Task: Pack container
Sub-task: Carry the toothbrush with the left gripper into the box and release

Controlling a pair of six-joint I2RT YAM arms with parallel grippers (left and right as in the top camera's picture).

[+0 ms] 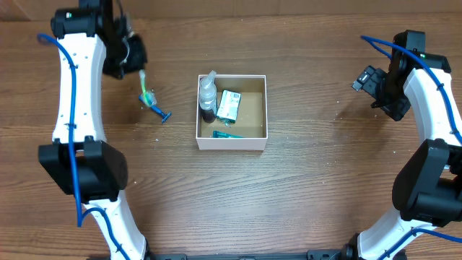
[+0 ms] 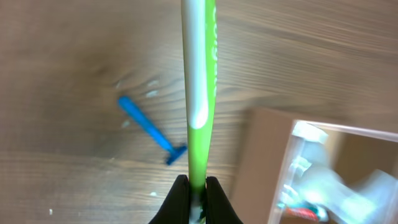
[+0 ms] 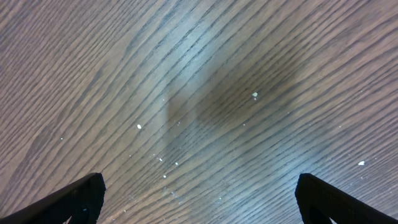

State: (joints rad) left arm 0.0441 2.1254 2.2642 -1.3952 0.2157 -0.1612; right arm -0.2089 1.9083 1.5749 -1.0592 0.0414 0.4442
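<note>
Looking down from overhead first, finding the container at mid-table, between the two arms. Counting three things already inside: a bottle against the left wall, a green-and-white carton just beside it, and a teal piece along the near wall. Judging the packing as partly done, with two things left outside: a toothbrush and a razor. Seeing the left gripper clenched on the toothbrush, left of the container and apart from it, with the razor lying on the table near the brush's far end; not telling whether the two are touching. Seeing the right gripper well off to the right, carrying nothing. Trying the carton's print and reading nothing, the lettering being too small.

Turning to the left wrist: watching the fingers pinching the green-and-white toothbrush by one end, the razor lying on the wood beyond, and the container at the right with the bottle blurred inside. Finding no legible brand on the handle, only a red-and-teal smear low in the container.

Turning to the right wrist: seeing the right gripper spread wide over bare table, gripping nothing and showing no writing.
</note>
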